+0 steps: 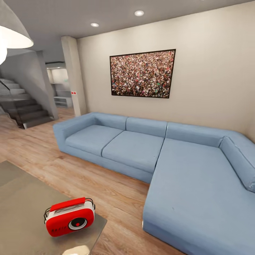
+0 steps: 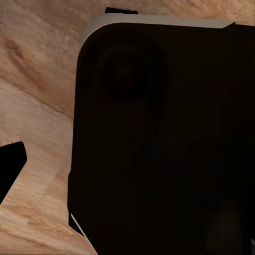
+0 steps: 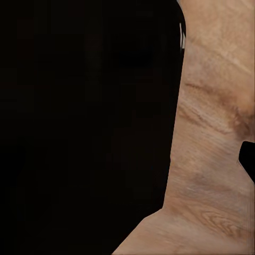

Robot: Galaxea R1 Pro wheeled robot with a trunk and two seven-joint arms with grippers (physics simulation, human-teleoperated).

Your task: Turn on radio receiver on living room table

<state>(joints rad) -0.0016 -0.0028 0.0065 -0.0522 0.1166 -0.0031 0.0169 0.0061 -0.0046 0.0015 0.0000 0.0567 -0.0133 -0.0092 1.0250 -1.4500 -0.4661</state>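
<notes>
Radio receiver [image 1: 70,216]: red, white-sided, upright near the corner of the coffee table [image 1: 24,198], dial facing the camera, long axis running across the head view, low and left of centre. By that offset, the left arm is judged nearer.
Grippers: both wrist views show dark housing over plank floor [image 3: 212,159]; opening and contents cannot be told.
Beyond: blue sectional sofa [image 1: 170,159], framed picture [image 1: 142,73].
</notes>
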